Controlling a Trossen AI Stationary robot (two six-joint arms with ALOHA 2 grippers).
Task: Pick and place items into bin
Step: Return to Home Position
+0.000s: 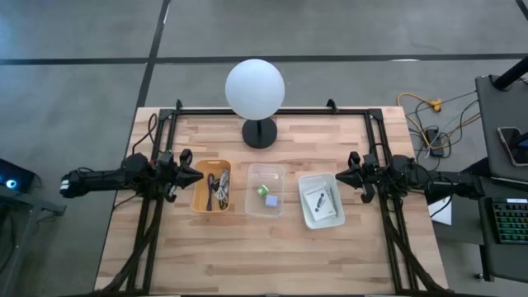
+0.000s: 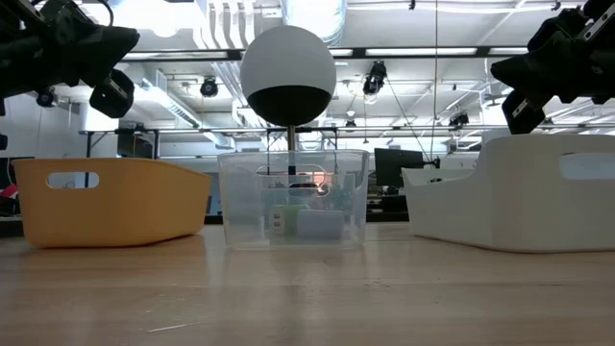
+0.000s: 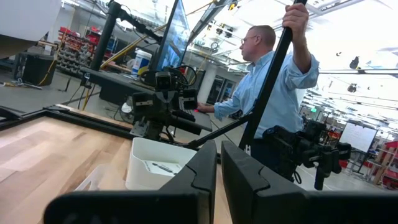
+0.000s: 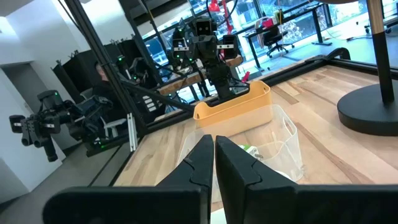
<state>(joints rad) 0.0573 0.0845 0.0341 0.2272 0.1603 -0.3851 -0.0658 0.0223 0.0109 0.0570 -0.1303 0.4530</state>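
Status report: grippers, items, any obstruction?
Left gripper shut, empty, raised beside yellow bin. Right gripper shut, empty, raised beside white bin. Cables, green cube, packets lie binned. Lamp stands behind, apart.

The counter (image 1: 272,247) is lit evenly from above with only faint shadows, while in the low view the globe lamp (image 2: 287,72) is darkened underneath against bright ceiling lights (image 2: 452,53).

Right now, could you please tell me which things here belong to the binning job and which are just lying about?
Job: yellow bin with cables; clear bin with green cube; white bin with packets; left gripper and right gripper, shut, flanking the bins.
Lying about: lamp behind the bins; person beyond the table.
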